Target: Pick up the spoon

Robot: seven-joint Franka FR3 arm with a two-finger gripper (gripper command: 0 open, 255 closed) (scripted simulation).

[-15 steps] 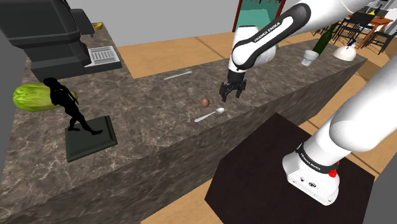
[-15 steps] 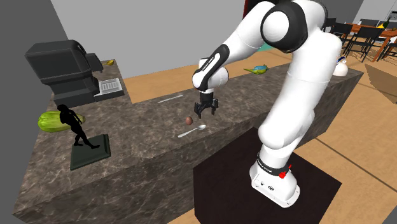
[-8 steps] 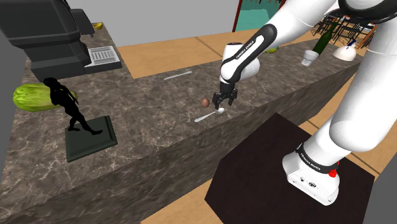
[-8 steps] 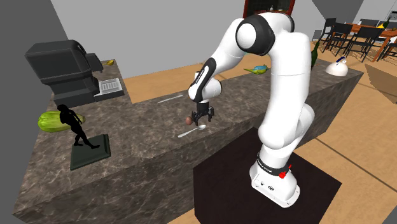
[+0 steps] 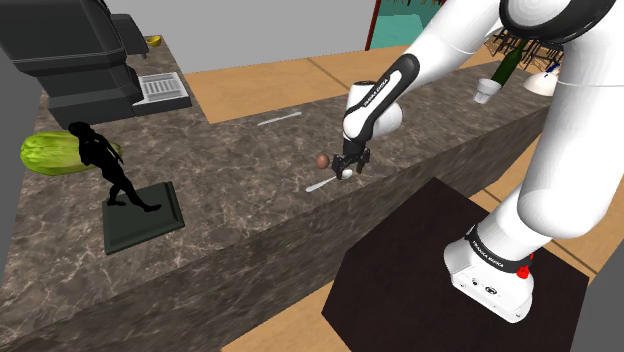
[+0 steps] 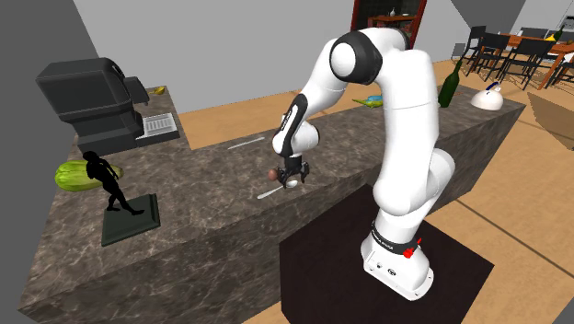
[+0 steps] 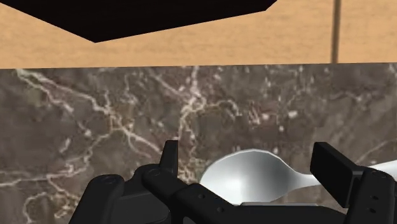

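Observation:
A pale, shiny spoon point(image 5: 322, 184) lies flat on the dark marbled counter point(image 5: 230, 170), its bowl toward the arm and its handle pointing to the shoulder view's left. My black gripper point(image 5: 347, 171) is down at the counter over the bowl end. The second exterior view has the gripper point(image 6: 292, 178) at the spoon point(image 6: 270, 193) in the same way. In the wrist view the gripper point(image 7: 249, 167) is open. Its fingers point(image 7: 168, 156) stand apart on either side of the spoon's bowl point(image 7: 251, 173), with a gap on the one side.
A small brown ball point(image 5: 322, 160) rests just beyond the spoon. A thin white utensil point(image 5: 280, 119) lies farther back. A black figurine on a dark tray point(image 5: 140, 215), a green melon point(image 5: 45, 154) and a coffee machine point(image 5: 70, 50) stand at the left. The counter edge runs close in front of the gripper.
Over the last second the gripper came down and toward the shoulder view's left, from above the counter to the spoon's bowl. The spoon has not moved.

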